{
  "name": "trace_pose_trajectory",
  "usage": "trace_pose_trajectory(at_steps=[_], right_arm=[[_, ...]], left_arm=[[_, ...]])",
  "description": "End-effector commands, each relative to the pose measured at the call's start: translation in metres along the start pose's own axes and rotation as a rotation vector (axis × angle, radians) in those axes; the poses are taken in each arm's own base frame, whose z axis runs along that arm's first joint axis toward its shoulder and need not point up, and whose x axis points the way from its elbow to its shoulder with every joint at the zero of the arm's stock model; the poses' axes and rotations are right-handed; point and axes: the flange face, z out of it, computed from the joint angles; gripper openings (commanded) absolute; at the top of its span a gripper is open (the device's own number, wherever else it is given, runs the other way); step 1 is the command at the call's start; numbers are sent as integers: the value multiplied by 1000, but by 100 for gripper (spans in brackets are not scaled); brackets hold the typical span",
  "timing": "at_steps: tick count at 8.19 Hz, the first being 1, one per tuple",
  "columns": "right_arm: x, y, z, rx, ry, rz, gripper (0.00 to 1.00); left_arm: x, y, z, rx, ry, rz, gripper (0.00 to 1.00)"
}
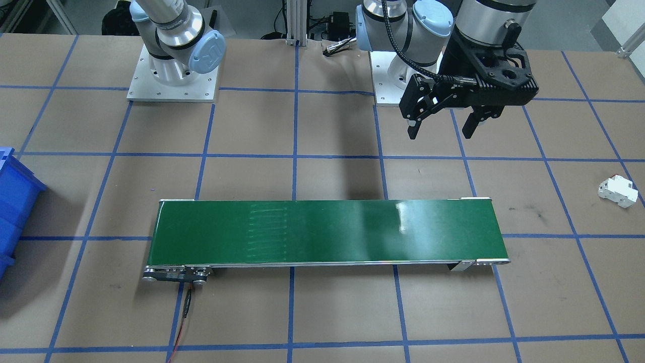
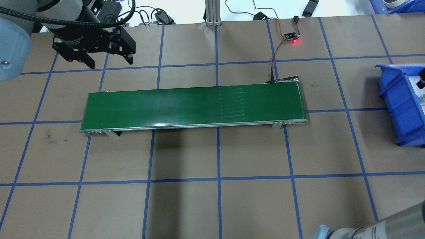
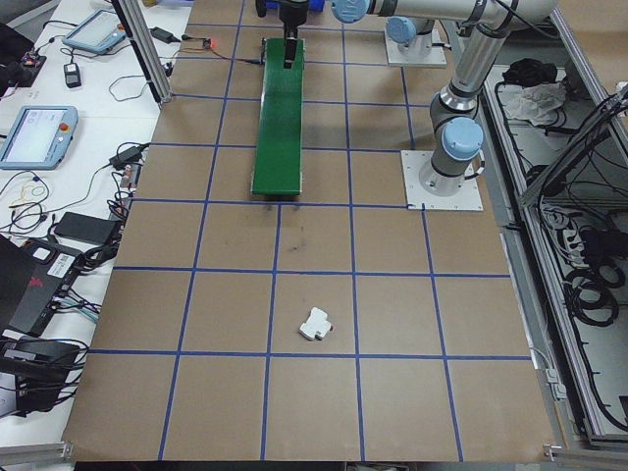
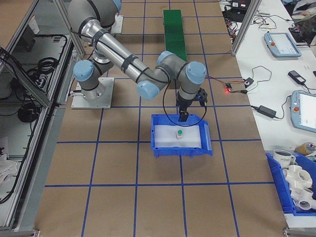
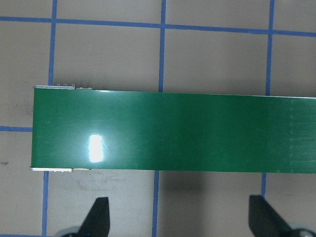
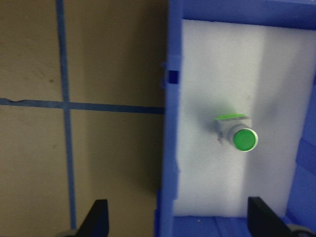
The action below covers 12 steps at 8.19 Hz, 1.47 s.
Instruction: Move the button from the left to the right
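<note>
A: What is seen around the work area?

B: A long green conveyor belt is laid across the brown worktop, which is gridded with blue tape. A blue bin lined with white foam is placed off the belt's right end. A white block with red marks is seen lying alone on the worktop, well apart from the belt's left end. A small board with a lit red light is wired to the belt. Nothing is seen lying on the belt.

B: What is shown in one view and not another?

A: The button is shown whole only by the exterior right and right wrist views; in the overhead view the bin is cut by the frame edge. The white block is missed by the overhead view.

A: Where is the button relative to the end effectors?

B: It is resting on the foam inside the bin, green cap visible. The right end effector is held above it with fingers spread wide; in the wrist view the button is found at about 1 o'clock from the gap between the fingertips. The left end effector is hung wide apart over the worktop near the belt's left end, gripping nothing.
</note>
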Motion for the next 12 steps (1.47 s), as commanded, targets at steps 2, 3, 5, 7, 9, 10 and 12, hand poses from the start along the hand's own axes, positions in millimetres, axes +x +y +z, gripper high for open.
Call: trace_pose_trajectory(at_steps=[2, 3, 5, 7, 9, 10, 12], right_arm=[[-222, -5, -89, 20, 45, 12, 100], [-265, -3, -99, 45, 55, 33, 100], [-344, 2, -116, 93, 15, 30, 100], [-409, 16, -126, 126, 9, -18, 100], [-450, 24, -128, 159, 41, -55, 100], [-451, 24, -128, 157, 29, -56, 100], [-453, 25, -126, 148, 29, -60, 100]], left_arm=[[-1, 0, -1, 3, -9, -4, 100], [-1, 0, -2, 2, -8, -6, 100], [0, -5, -7, 89, -1, 1, 100], [0, -5, -9, 94, -3, 9, 100], [0, -4, -10, 90, -4, 30, 100], [0, -3, -11, 90, -4, 33, 100], [-1, -2, -11, 90, -15, 33, 100]])
